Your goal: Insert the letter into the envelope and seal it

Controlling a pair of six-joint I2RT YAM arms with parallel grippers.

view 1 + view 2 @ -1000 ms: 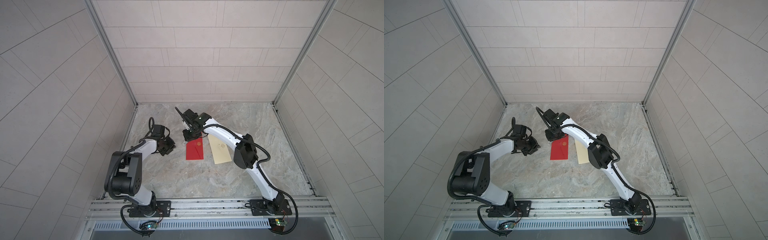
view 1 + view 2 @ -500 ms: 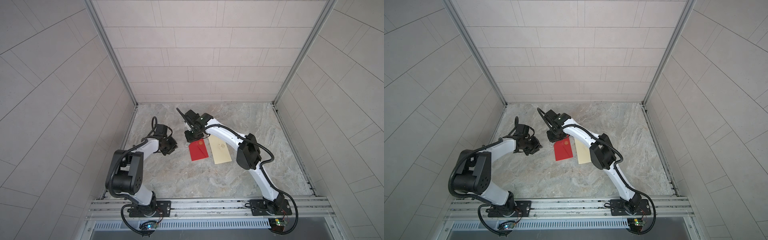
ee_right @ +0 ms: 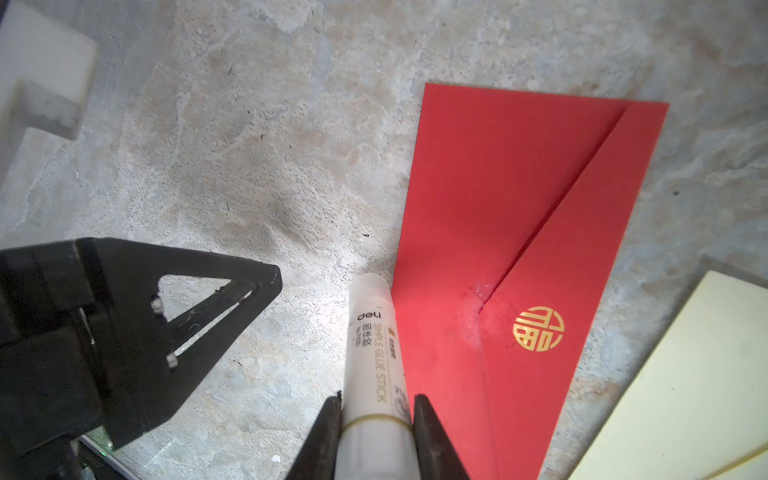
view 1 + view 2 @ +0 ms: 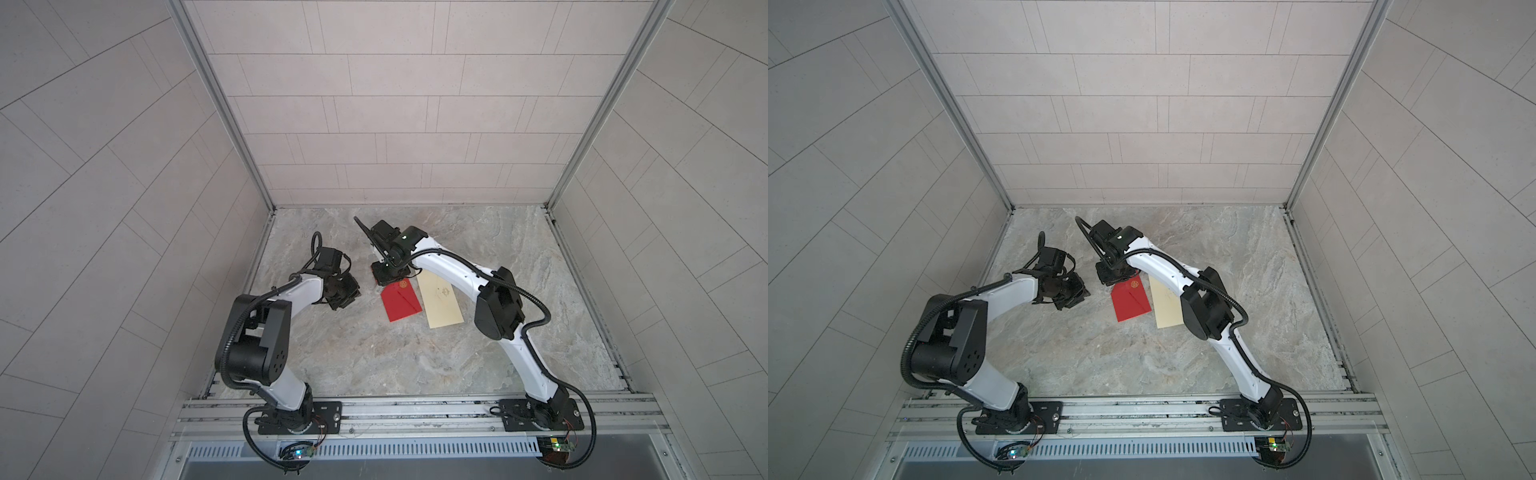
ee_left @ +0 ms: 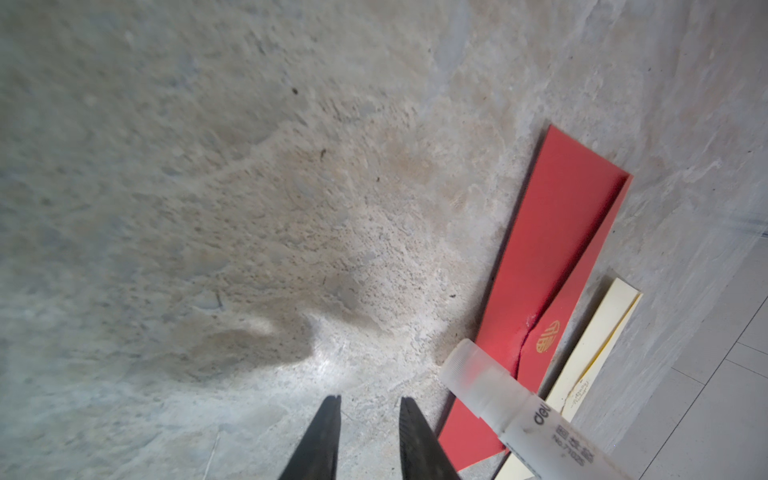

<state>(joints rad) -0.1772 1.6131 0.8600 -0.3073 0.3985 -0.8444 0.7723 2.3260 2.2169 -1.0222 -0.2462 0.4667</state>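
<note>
A red envelope (image 4: 401, 305) (image 4: 1131, 301) lies flat mid-table, its flap folded down, with a gold emblem (image 3: 538, 328) and a whitish smear at the flap's tip. Close beside it on the right lies a cream envelope (image 4: 440, 303) (image 3: 685, 395). My right gripper (image 3: 376, 399) (image 4: 384, 274) is shut on a white glue stick (image 3: 374, 345) (image 5: 494, 390), whose tip points down beside the envelope's far left edge. To the left of the envelope my left gripper (image 5: 370, 399) (image 4: 345, 297) stands low and open, with nothing between its fingers.
The marble tabletop (image 4: 415, 361) is boxed in by tiled walls on three sides, with metal rails (image 4: 257, 266) along the edges. A white blocky shape (image 3: 37, 83) shows at the edge of the right wrist view. The left gripper's body (image 3: 124, 332) is close to the glue stick.
The red envelope has turned a little, its near end swinging right. The left gripper has come closer to the envelope. The right gripper still holds the glue stick.
</note>
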